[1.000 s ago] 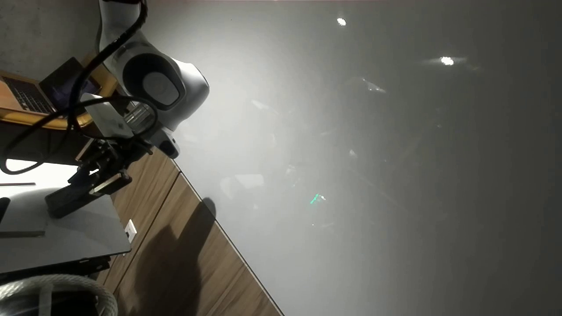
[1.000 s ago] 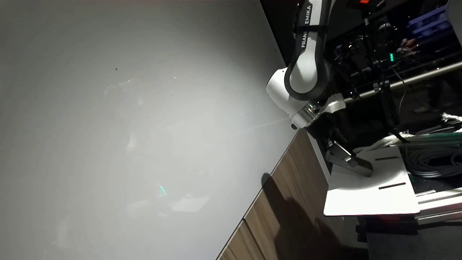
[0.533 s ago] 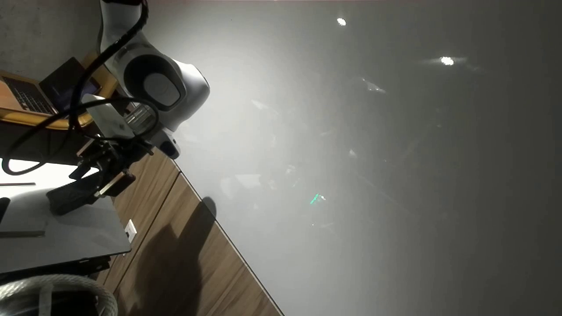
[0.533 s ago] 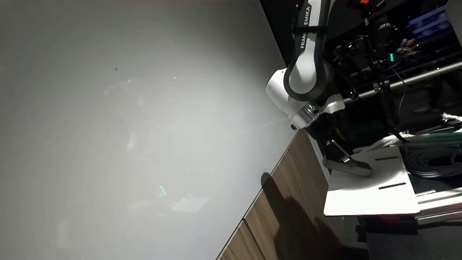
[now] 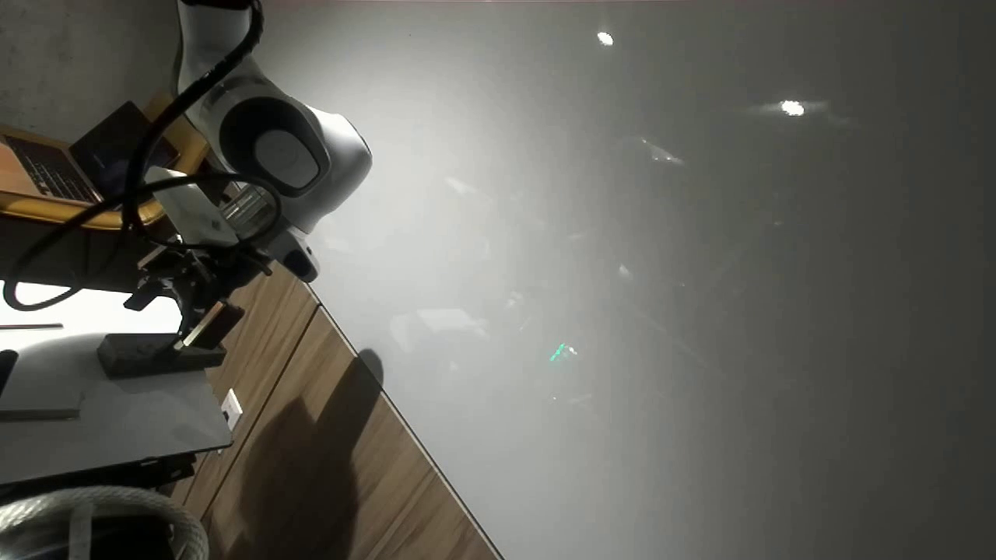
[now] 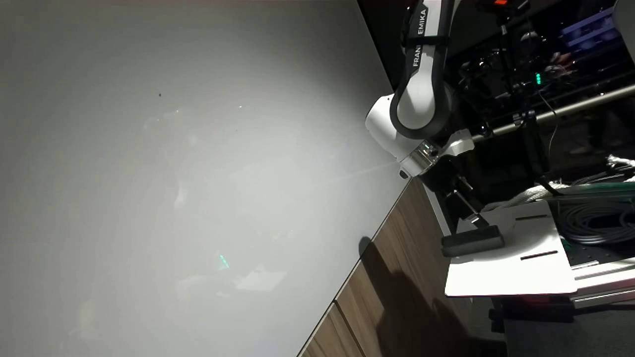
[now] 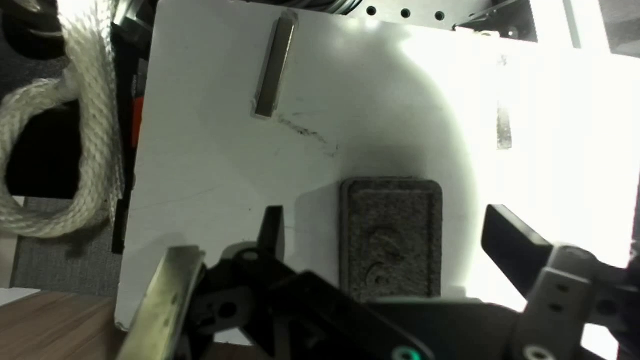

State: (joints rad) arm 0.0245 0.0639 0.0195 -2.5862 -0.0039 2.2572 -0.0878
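Observation:
A dark grey, speckled rectangular block [image 7: 392, 225] with rounded corners lies on a white panel [image 7: 215, 160]. My gripper [image 7: 386, 218] stands open above it in the wrist view, one finger on each side, with a space between the block and each finger. The block's near end is hidden behind the gripper's body. In both exterior views the block [image 5: 128, 355] [image 6: 471, 241] is under the fingertips, close to the panel edge beside the wooden surface. Whether a fingertip touches it there I cannot tell.
Two narrow metal strips [image 7: 276, 65] [image 7: 504, 125] are set on the panel. A thick white rope loop [image 7: 92, 130] hangs beside it. Wooden boards [image 5: 350, 451] and a large glossy grey surface [image 5: 622, 311] adjoin. A laptop [image 5: 54, 171] and coiled cables [image 6: 590, 223] are close by.
The jaws have opened and let go of the block. It was tilted in the grip; it has turned and come down onto the panel. The arm has hardly moved.

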